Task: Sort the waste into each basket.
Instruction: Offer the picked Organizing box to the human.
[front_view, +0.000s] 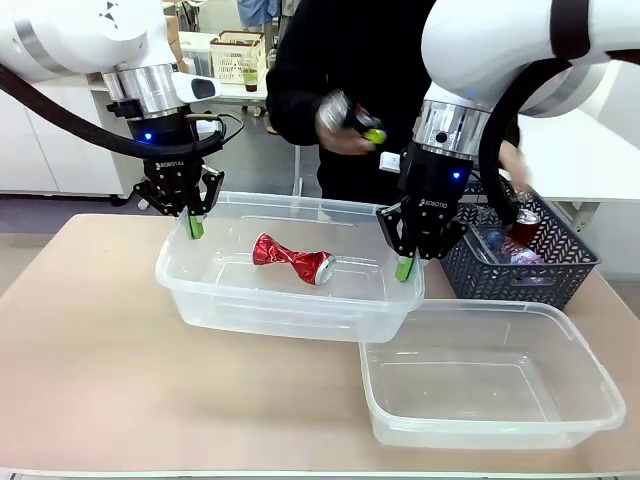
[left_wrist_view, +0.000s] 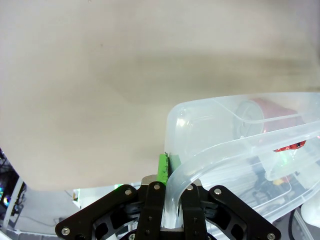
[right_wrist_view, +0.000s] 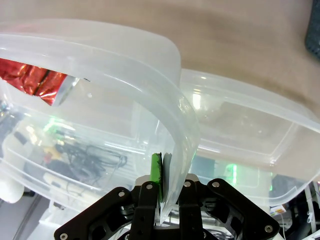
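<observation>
Left fingers pinch the rim of the clear tub at its 9 o'clock end; right fingers pinch it at 3 o'clock. A crushed red can lies inside. A second clear tub sits at 5 o'clock on the bench.

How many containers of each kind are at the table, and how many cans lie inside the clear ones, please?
Clear plastic tubs: 2 (far tub, near tub)
Dark lattice basket: 1
Crushed red can: 1, lying in the far tub
Total: 4
</observation>
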